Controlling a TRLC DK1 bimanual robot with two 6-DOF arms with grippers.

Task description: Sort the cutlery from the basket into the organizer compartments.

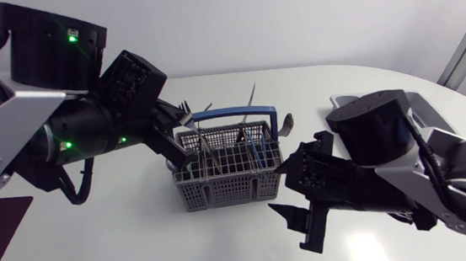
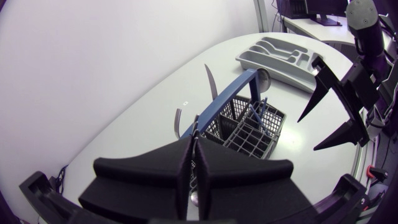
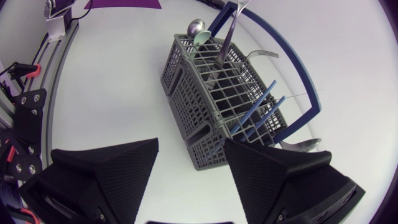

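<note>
The grey wire basket (image 1: 228, 175) with a blue handle (image 1: 231, 112) stands mid-table, holding forks, spoons, a knife (image 1: 250, 95) and blue-handled pieces (image 3: 255, 116). My left gripper (image 1: 183, 156) is shut, its tips at the basket's left end; from its wrist the fingers (image 2: 168, 177) press together over the basket's (image 2: 249, 127) near rim, and a fork shows between them. My right gripper (image 1: 288, 225) hangs open just off the basket's front right corner, nothing between its fingers (image 3: 140, 165), with the basket (image 3: 211, 99) ahead. The grey organizer (image 2: 277, 55) lies at the far right, its compartments bare.
In the head view my right arm covers most of the organizer (image 1: 421, 101). A spoon bowl (image 1: 286, 123) sticks out at the basket's right end. My right gripper (image 2: 307, 134) also shows in the left wrist view, beyond the basket.
</note>
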